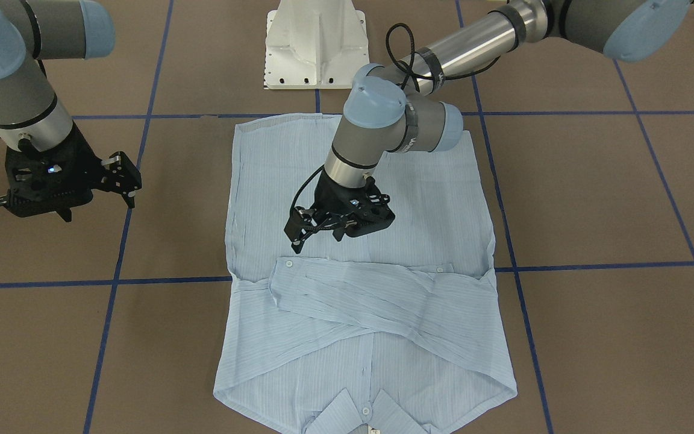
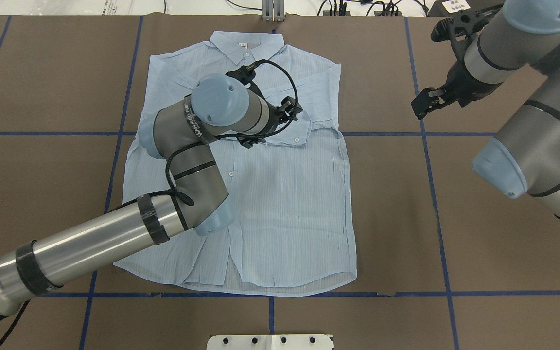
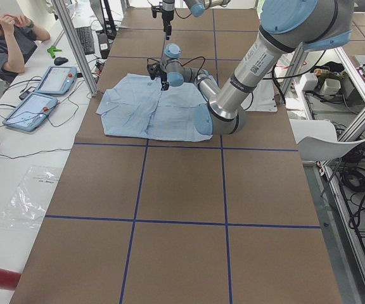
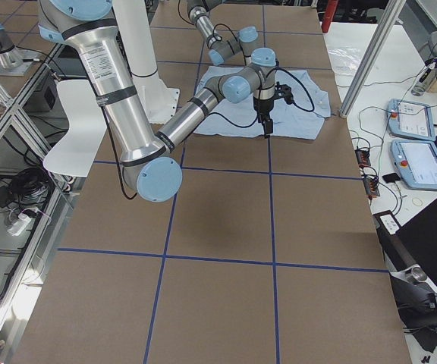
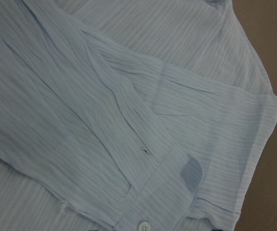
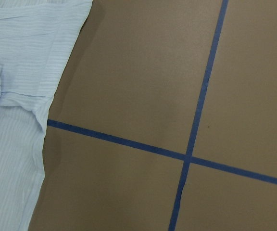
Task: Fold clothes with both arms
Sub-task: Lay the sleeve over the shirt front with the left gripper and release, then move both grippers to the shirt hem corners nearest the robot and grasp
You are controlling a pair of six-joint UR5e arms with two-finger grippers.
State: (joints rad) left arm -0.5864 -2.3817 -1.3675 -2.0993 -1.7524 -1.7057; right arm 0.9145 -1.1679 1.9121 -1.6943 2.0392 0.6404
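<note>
Brown table point(image 1: 594, 199) gridded with blue tape point(image 1: 564, 113).

Shirt point(image 2: 285, 204) on table point(image 2: 455, 218), left tool point(image 1: 314, 238) over it, right tool point(image 1: 127, 181) aside

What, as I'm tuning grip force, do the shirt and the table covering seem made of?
Shirt: thin woven cloth, probably cotton or a blend, with a matte finish. It shows fine stripes and soft creases, and the layers underneath show faintly through.
Table covering: a flat brown matte sheet, possibly paper or card. It shows no glare; the exact material is unclear.
</note>
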